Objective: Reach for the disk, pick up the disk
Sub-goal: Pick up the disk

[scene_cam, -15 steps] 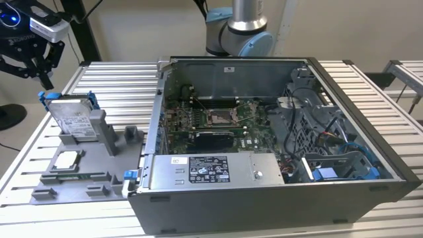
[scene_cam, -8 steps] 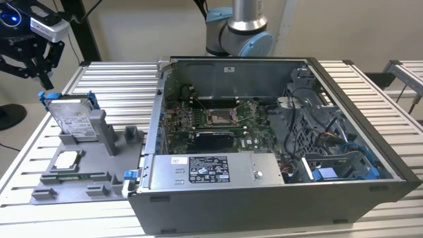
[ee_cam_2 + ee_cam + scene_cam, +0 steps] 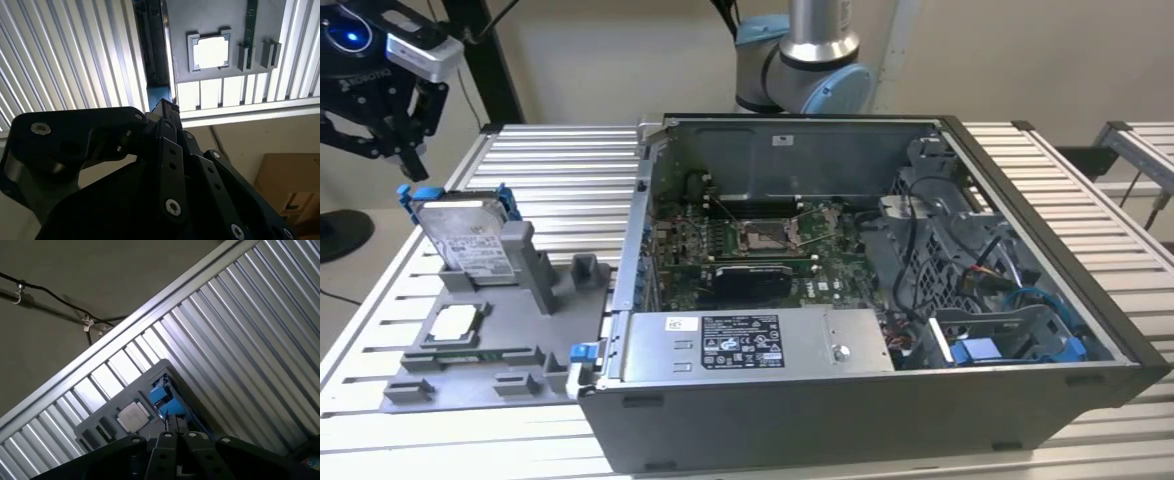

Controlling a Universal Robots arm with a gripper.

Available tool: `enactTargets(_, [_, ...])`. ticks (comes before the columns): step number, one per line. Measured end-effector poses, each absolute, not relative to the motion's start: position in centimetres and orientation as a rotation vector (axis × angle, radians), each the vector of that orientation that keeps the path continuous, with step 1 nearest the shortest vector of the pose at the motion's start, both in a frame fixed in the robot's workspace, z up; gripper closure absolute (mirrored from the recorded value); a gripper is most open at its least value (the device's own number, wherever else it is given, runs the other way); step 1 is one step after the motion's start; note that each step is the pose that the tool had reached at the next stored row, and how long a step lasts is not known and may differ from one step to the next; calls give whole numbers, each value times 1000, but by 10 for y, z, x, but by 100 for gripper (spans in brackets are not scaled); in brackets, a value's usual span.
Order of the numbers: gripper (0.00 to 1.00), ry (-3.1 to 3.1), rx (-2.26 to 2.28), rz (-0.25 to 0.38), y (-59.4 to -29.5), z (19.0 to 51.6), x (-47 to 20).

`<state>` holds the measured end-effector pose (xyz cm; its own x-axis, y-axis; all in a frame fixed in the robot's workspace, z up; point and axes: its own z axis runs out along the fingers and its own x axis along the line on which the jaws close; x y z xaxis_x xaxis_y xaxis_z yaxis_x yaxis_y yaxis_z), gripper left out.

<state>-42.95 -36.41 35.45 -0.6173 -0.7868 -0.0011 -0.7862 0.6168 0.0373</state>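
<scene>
Bright and even in the exterior view, lit softly from above, with a pale sheen along the slatted table point(image 3: 547, 160) and only faint shadows beside the grey fixture point(image 3: 494, 330). Darker inside the computer case point(image 3: 787, 165), shaded by its own walls. Harsh glare in the second wrist view: processor chip point(image 3: 212, 51) blown out to white, slats washed pale, gripper point(image 3: 164, 112) reduced to a near-black silhouette, soft-edged close to the lens. Dimmer in the first wrist view, with a bright reflected band on the slats near the table's edge.
</scene>
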Motion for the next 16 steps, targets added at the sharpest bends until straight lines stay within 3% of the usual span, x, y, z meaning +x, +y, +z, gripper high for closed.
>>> enactTargets(16, [100,-2614,1727,-42,-364,354,-430])
